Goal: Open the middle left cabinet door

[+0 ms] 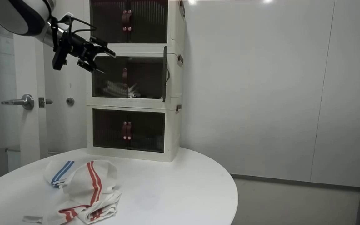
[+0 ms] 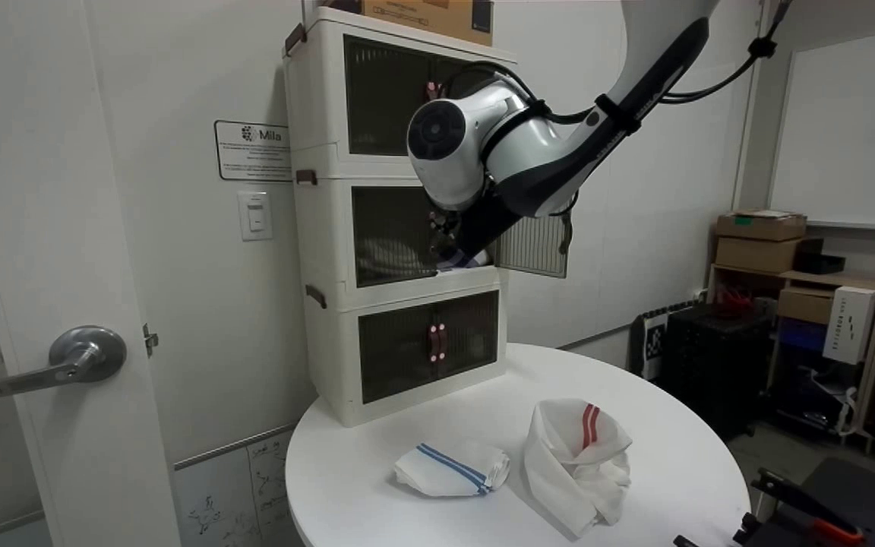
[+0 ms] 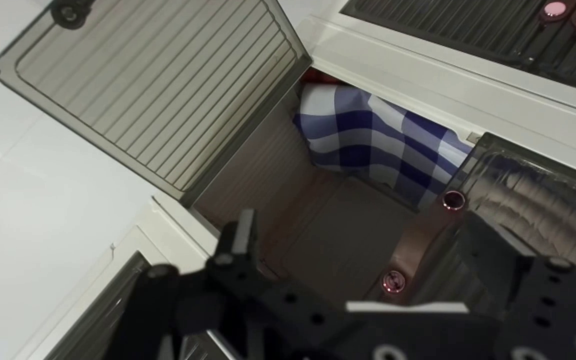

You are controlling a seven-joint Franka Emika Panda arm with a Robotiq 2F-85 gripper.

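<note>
The middle left cabinet door [image 1: 111, 82] is a dark see-through panel, shut in its white frame. It also shows in an exterior view [image 2: 390, 235] and at the right of the wrist view [image 3: 543, 200]. Its reddish-brown handle [image 3: 420, 240] runs along its free edge. My gripper [image 1: 109, 63] is open and empty in front of the door's upper part. In the wrist view the handle lies between the spread fingers [image 3: 368, 225]; I cannot tell whether a finger touches the door. In an exterior view the arm hides most of the gripper.
The middle right door [image 3: 158, 95] stands swung open, sticking out from the stack [image 1: 164, 75]. A blue-and-white checked cloth [image 3: 368, 135] lies inside that compartment. Top doors [image 1: 148, 22] and bottom doors [image 1: 147, 131] are shut. Striped towels [image 2: 453, 469] [image 2: 578, 463] lie on the round white table [image 1: 180, 187].
</note>
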